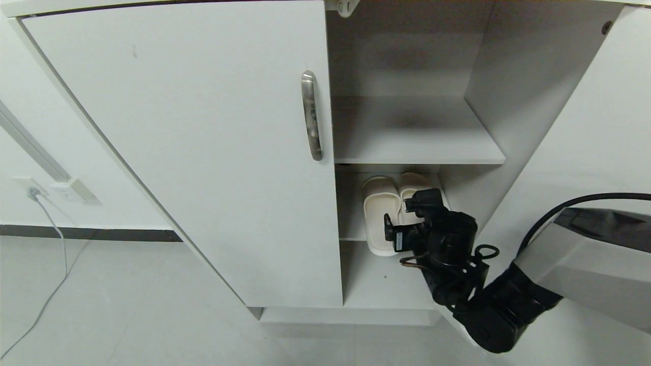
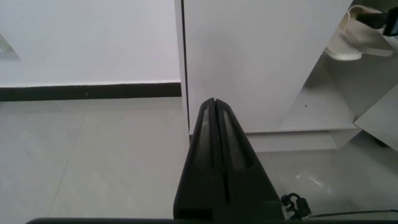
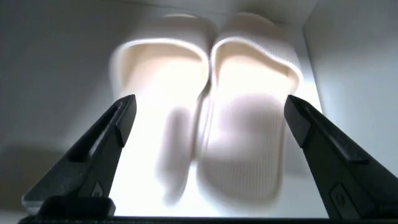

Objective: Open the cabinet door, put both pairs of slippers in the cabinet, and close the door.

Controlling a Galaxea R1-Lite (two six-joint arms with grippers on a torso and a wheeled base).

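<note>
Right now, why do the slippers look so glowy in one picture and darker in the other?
Right wrist view: the slippers glare almost white under strong light, and the open right gripper looks black against them. Head view: the same slippers sit in the shadow under the shelf, so they look dimmer.

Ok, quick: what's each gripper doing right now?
Left gripper: shut, holding nothing.
Right gripper: open, empty, cream slippers lying ahead of its jaws.
</note>
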